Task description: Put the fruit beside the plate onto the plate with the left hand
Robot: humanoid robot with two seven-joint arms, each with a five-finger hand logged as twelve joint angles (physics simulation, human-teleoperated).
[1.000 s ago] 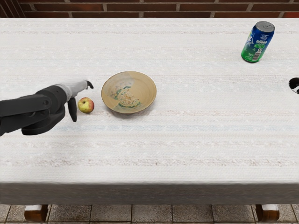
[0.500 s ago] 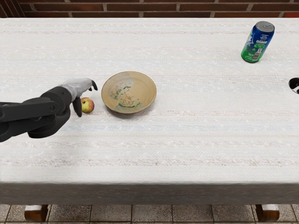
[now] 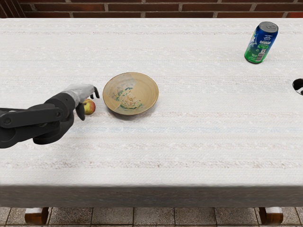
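Apple (image 3: 90, 106) round, beside shallow glazed plate (image 3: 130, 92), under left hand (image 3: 83, 94).

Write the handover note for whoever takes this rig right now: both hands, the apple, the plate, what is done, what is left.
The left hand is at the apple, its fingers arched over the apple's top and left side. No closed grasp shows, so count it as open.
The right hand is out of view, so its state cannot be told.
The apple sits on the table, just left of the plate.
The soda can stands far back on the right, not part of the job.
Done: the reach. Left: grasp, lift, set on the plate, release.
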